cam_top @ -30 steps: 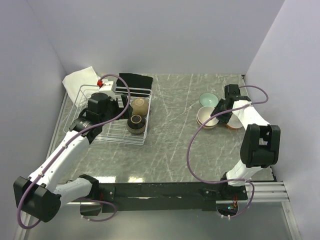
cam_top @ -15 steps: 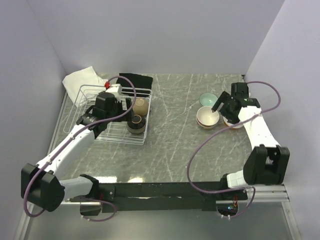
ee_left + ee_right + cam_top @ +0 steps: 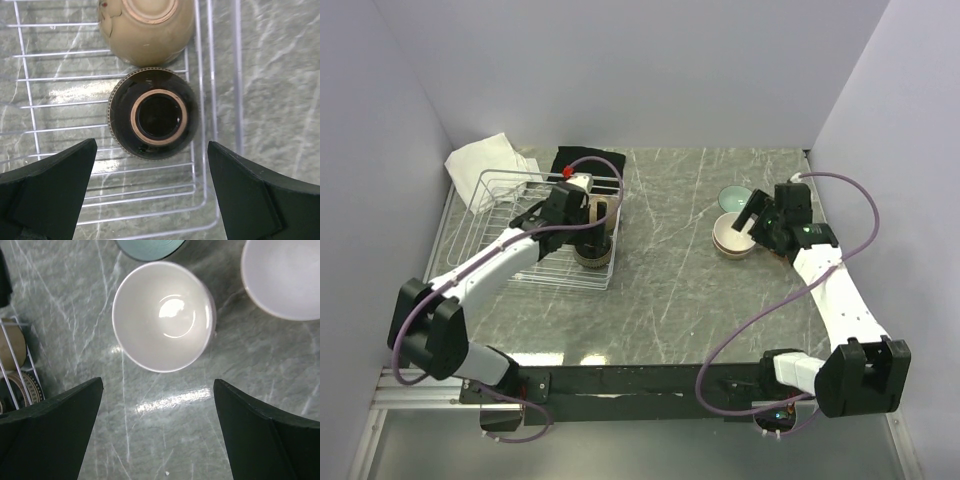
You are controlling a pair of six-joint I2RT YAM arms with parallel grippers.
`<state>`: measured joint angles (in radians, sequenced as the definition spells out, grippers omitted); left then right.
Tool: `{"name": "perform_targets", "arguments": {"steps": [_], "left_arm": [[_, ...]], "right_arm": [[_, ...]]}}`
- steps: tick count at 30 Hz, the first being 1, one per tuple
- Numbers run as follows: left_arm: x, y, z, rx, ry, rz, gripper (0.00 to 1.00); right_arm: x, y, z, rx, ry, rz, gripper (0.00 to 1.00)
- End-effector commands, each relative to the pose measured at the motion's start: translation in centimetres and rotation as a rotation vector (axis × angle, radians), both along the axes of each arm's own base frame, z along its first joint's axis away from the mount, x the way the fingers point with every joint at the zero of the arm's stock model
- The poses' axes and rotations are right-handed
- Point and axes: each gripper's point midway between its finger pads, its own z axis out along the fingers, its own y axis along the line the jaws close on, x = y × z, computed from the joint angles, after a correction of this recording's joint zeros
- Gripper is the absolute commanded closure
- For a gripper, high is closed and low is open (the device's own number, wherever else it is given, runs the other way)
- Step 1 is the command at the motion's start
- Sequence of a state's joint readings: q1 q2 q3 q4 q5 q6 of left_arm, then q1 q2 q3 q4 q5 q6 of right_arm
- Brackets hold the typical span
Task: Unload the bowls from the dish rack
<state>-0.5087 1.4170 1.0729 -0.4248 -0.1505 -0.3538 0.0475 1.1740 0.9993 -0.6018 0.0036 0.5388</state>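
Top view: the left gripper [image 3: 588, 214] is pictured over the right end of the dish rack [image 3: 495, 200]; a white cloth [image 3: 480, 158] and a black cloth [image 3: 592, 158] lie behind. Left wrist: its jaws are spread wide above the inverted dark brown bowl [image 3: 154, 114], which sits in the rack touching the tan bowl [image 3: 147, 25]. Right wrist: the right gripper [image 3: 159, 382], jaws apart, is held over the beige bowl [image 3: 162, 315] on the table, beside the teal bowl [image 3: 150, 247].

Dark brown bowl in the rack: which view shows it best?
The left wrist view: the dark brown bowl sits centred and unobstructed, foot ring up, on the dish rack wires. The top external view shows it small, with little detail. The right wrist view catches only a sliver at its left edge.
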Motion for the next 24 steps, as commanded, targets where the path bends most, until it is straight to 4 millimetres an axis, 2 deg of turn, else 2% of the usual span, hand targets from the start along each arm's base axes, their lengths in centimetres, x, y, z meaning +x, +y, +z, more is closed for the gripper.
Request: {"name": "perform_targets", "arguments": {"steps": [1, 4, 11, 14, 16, 20, 24], "left_arm": [[1.8, 0.6, 0.3, 0.064, -0.024, 0.068, 0.01], [2.3, 0.9, -0.3, 0.094, -0.022, 0.091, 0.01], [2.9, 1.9, -2.2, 0.17, 0.003, 0.132, 0.08], [3.0, 2.7, -2.8, 0.212, 0.005, 0.15, 0.16], [3.0, 3.4, -3.3, 0.253, 0.01, 0.166, 0.19], [3.1, 5.2, -3.6, 0.304, 0.018, 0.207, 0.34], [3.1, 6.9, -3.2, 0.321, 0.012, 0.244, 0.34]], "right_arm": [[0.6, 1.6, 1.3, 0.012, -0.089, 0.041, 0.0], [0.2, 2.4, 0.8, 0.023, -0.079, 0.077, 0.0], [-0.1, 3.4, 0.2, 0.055, -0.076, 0.117, 0.0], [0.0, 3.5, 0.2, 0.051, -0.076, 0.127, 0.0], [0.0, 3.5, -0.1, 0.046, -0.069, 0.134, 0.0], [0.2, 3.8, -0.1, 0.054, -0.073, 0.146, 0.0], [0.4, 4.0, -0.1, 0.059, -0.071, 0.154, 0.0]]}}
